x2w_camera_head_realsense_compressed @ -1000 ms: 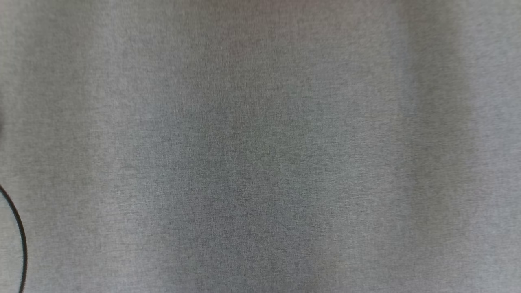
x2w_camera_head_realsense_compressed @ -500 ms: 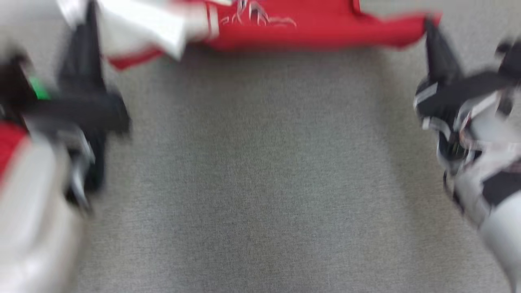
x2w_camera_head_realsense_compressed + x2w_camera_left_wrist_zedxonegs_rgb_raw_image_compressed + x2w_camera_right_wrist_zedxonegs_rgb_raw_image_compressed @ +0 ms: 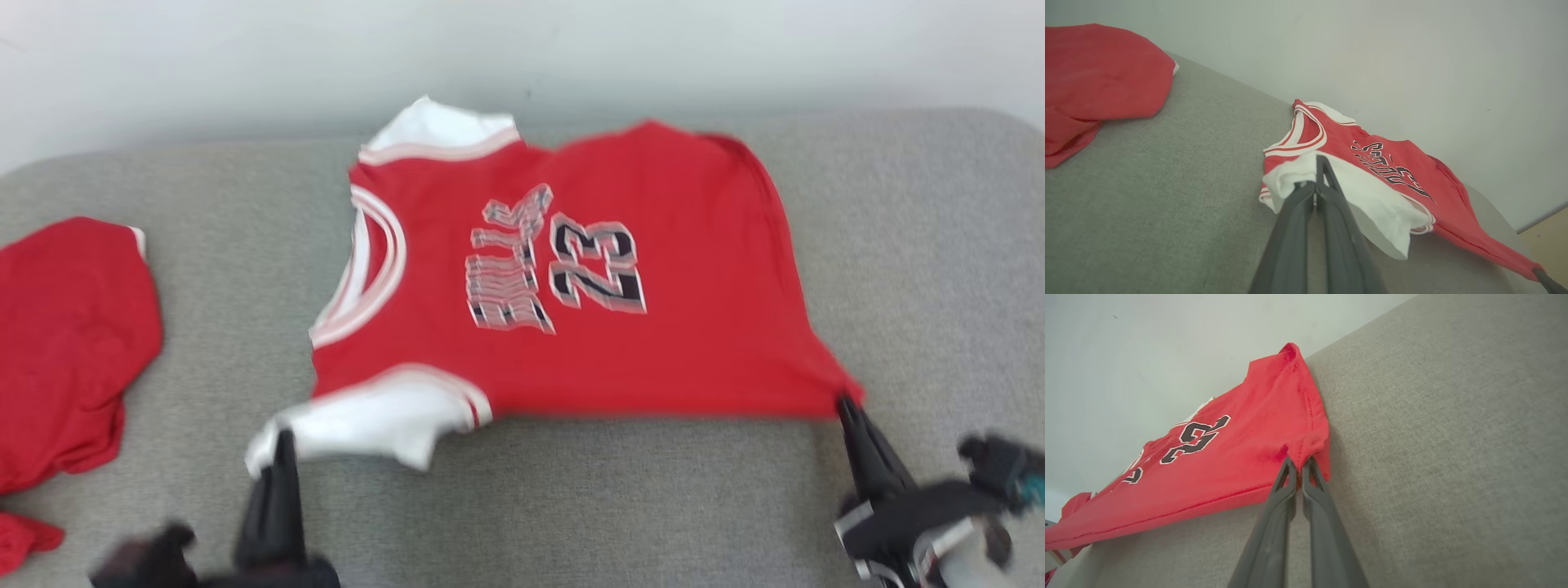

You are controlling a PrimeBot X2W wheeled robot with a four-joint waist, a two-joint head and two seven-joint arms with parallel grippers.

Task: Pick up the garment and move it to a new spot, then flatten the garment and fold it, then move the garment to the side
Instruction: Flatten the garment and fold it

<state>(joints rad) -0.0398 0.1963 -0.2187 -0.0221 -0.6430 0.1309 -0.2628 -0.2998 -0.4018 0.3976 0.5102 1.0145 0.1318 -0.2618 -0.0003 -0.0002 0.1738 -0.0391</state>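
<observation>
**At the near edge of the grey pad: both grippers on jersey corners, slip risk**

Nearest, the left gripper (image 3: 284, 445) is pressed together on the jersey's rumpled white shoulder piece. The wrist view shows only a small bite of cloth at the tips. The right gripper (image 3: 846, 406) is pressed together on the red hem corner, also a thin pinch right at the seam.

The red jersey (image 3: 571, 343) lies mid-pad, spread sideways, neck toward the pad's left edge and hem toward the right. Its near edge is taut between the two grippers.

Risks, my read:
- Either pinch could let go if the pull is uneven, because the bites are shallow.
- The white shoulder is doubled over, so pressing it flat as it lies would set a crease.
- The far shoulder sits at the pad's far edge by the wall (image 3: 522, 49). A push that way could tip it off the back.
- A second red garment (image 3: 69, 327) lies at the left edge, so moving the jersey aside to that side risks overlap.

Writing: "23" in black with a white outline reads clearly. The arched lettering beside it is too blurred to read. No brand tag visible.
</observation>
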